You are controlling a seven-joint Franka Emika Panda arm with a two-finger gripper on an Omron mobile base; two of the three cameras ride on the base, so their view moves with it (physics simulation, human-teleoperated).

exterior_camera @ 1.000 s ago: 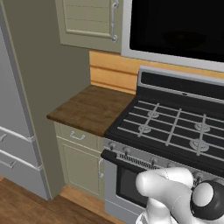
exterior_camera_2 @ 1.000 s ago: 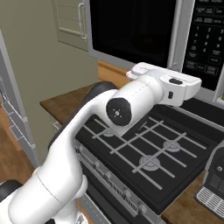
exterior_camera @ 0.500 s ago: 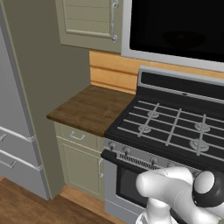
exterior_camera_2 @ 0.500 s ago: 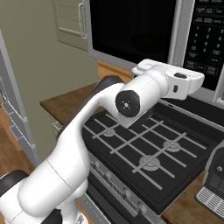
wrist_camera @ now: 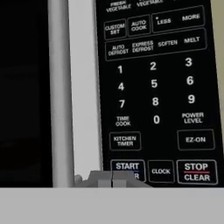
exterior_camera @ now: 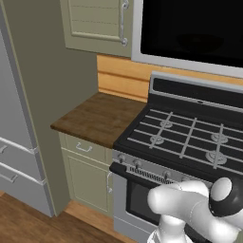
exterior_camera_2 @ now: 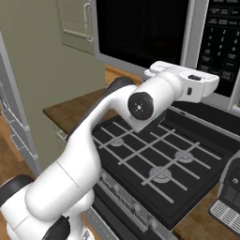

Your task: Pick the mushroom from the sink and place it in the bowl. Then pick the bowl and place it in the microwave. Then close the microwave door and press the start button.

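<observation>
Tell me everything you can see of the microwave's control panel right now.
The control panel is a glossy black strip with white lettering, right of the door's grey bar handle. It has preset keys on top, a number pad, then TIME COOK, POWER LEVEL, KITCHEN TIMER, EZ-ON, and a bottom row: START, CLOCK, STOP CLEAR. The gripper sits right at START.

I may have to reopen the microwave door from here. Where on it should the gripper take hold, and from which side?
Grip the long vertical bar handle on the microwave door, beside the control panel. It runs upright, standing off the door face, so come straight in from the front, one finger on each side of the bar. The gripper sits low by the START button, so shift toward the handle first.
</observation>
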